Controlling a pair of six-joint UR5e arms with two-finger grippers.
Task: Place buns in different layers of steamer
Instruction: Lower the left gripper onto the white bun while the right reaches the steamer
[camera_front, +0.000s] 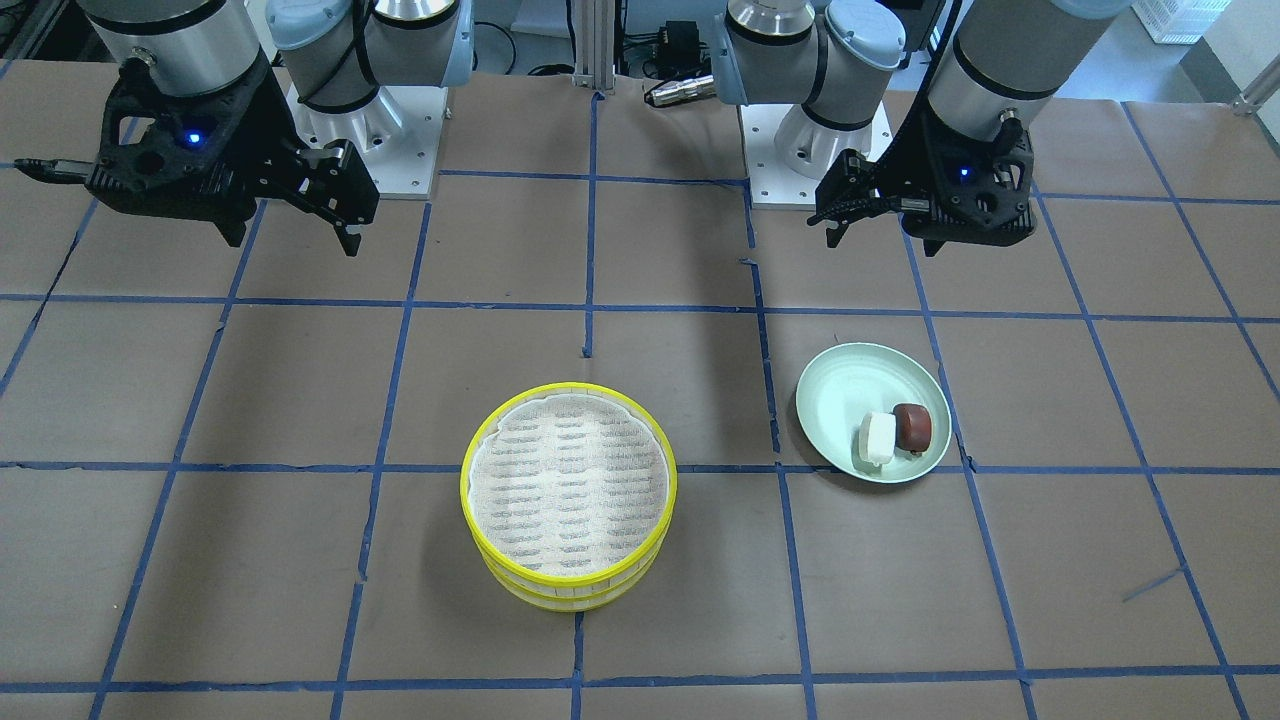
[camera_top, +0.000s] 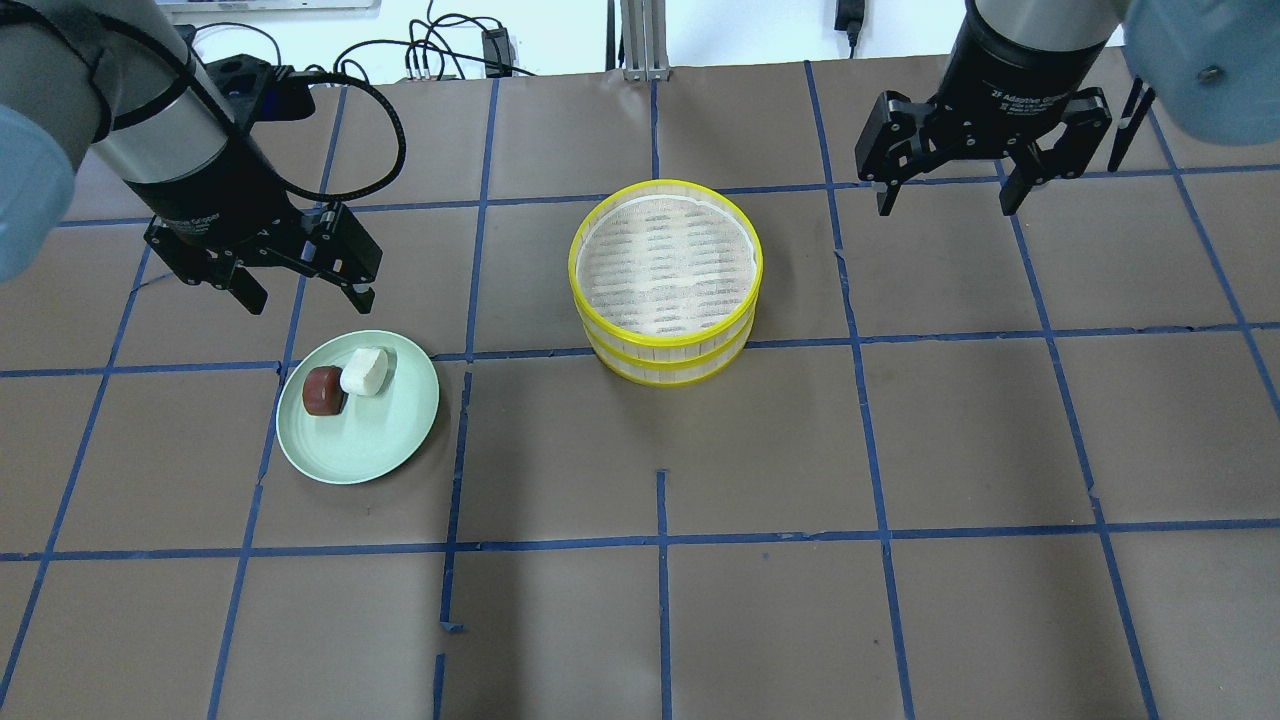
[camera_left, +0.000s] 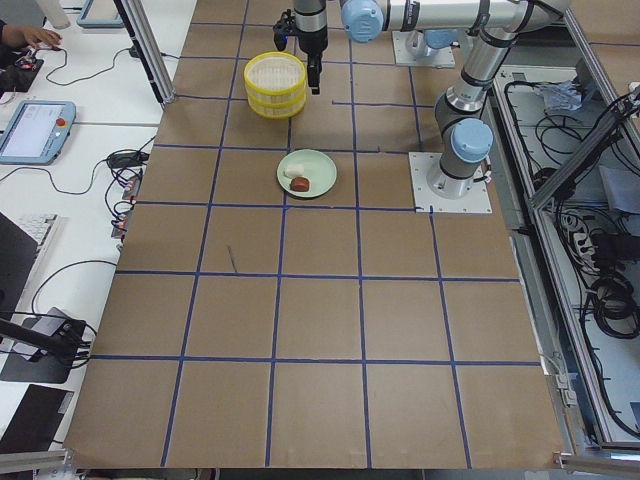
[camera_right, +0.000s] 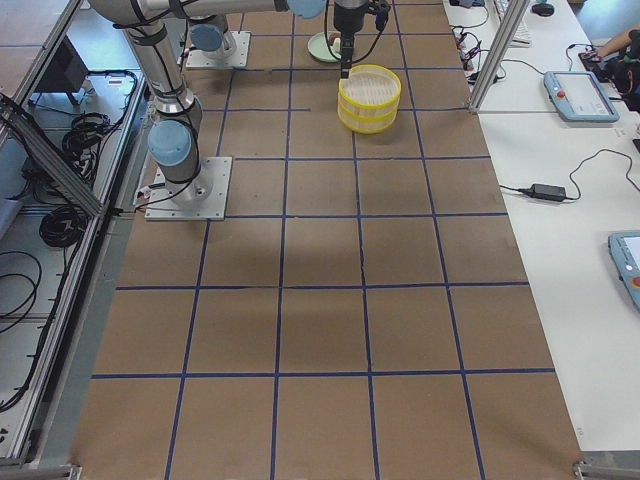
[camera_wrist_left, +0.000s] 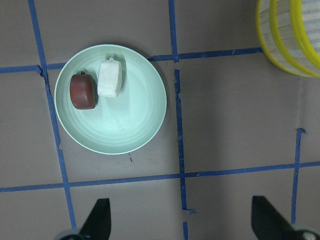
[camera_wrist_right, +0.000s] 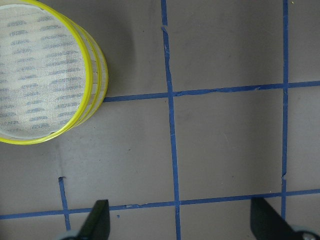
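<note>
2 buns lie touching on a green plate (camera_top: 372, 440) at the left side of the table (camera_top: 760, 470). Both are on the part of the plate far from the robot, the white bun (camera_top: 364, 371) just right of the brown bun (camera_top: 324, 390). The 2 steamer trays are stacked near the table's middle, the top tray (camera_top: 665, 262) seated on the bottom tray (camera_top: 668, 368), well apart from the plate. The left gripper (camera_top: 312, 300) hangs raised near the plate, its fingers spread wide and holding nothing. The right gripper (camera_top: 946, 206) hangs raised to the right of the trays, clear of them, its fingers spread wide too.
</note>
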